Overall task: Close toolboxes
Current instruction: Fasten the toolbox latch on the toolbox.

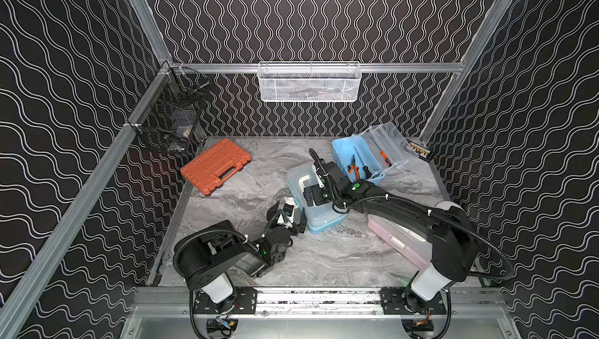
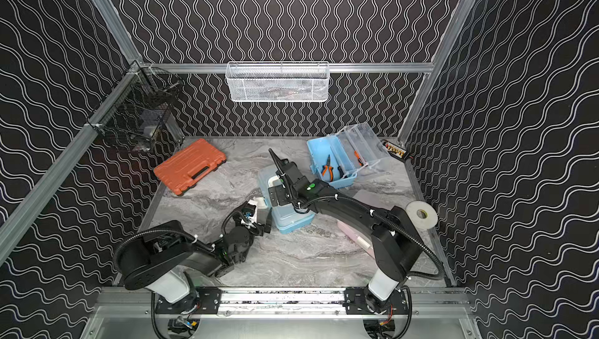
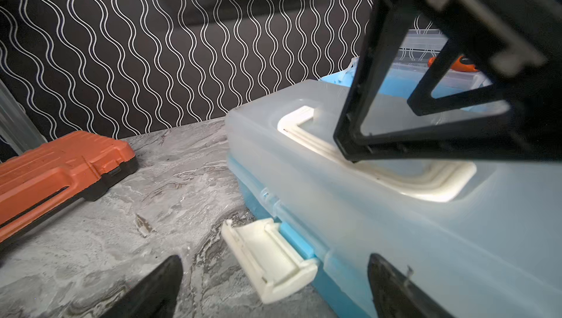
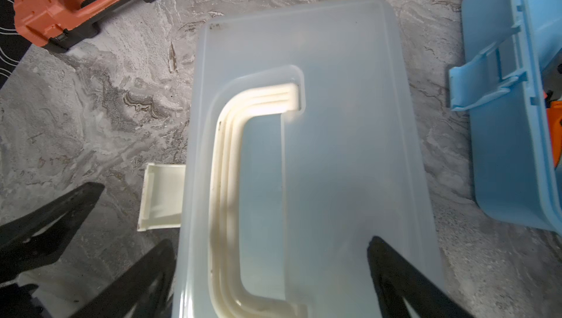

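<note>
On the grey marble worktop (image 1: 324, 256) three toolboxes and an orange case are set. The far light-blue toolbox (image 1: 348, 154) is left open at the right rear, its clear lid thrown back, so it is judged yet to be closed. The middle light-blue toolbox (image 1: 321, 219) lies at the centre with its clear lid (image 4: 334, 149) down. The pink toolbox (image 1: 398, 240) sits at the near right. The right tool (image 4: 270, 240) is held above the middle lid with its jaws spread wide and nothing gripped. One fingertip appears to rest by the white handle (image 4: 225, 179), probably to keep the lid seated. The left tool (image 3: 273, 258) is likewise fully spread and empty, and is brought to that box's side so that the white latch (image 3: 267, 258), flipped outward and unfastened, lies between its jaws, presumably to be snapped up. Most of the pink toolbox is covered by the right arm. Its lid seems down, but its latch cannot be seen. The left tool does not touch the latch. Both wrist views are blurred close to the fingers.
</note>
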Available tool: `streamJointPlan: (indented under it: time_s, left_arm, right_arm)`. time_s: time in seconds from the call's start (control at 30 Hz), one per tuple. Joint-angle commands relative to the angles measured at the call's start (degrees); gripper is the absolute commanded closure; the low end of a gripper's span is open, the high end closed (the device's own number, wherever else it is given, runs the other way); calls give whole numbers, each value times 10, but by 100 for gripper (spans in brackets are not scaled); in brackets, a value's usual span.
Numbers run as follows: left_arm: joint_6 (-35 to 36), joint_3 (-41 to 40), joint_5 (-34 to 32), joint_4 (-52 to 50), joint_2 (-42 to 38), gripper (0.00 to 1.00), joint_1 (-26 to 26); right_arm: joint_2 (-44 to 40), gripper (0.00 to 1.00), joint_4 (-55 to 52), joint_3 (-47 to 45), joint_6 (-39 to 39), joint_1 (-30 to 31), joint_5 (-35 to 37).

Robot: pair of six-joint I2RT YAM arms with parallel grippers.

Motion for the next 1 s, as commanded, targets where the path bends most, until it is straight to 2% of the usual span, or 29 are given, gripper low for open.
streamJointPlan:
  time_s: [0.0,0.27,0.43,0.8,0.97]
  left_arm:
    - [7,14,78,-10,-11,1,6]
    - [-12,22,156,-45,-39,1,26]
    - [-25,29,173,-97,-77,1,33]
    - [-80,48,224,-230,-183,1,83]
    - [-129,64,208,-312,-237,1,104]
  right_arm:
    - [6,1,-121,-10,27,0,-39]
    - [3,1,-122,-13,27,0,-39]
    - [9,1,-121,-11,27,0,-43]
    - [12,1,-123,-8,26,0,-43]
    - [15,1,-126,-2,25,0,-44]
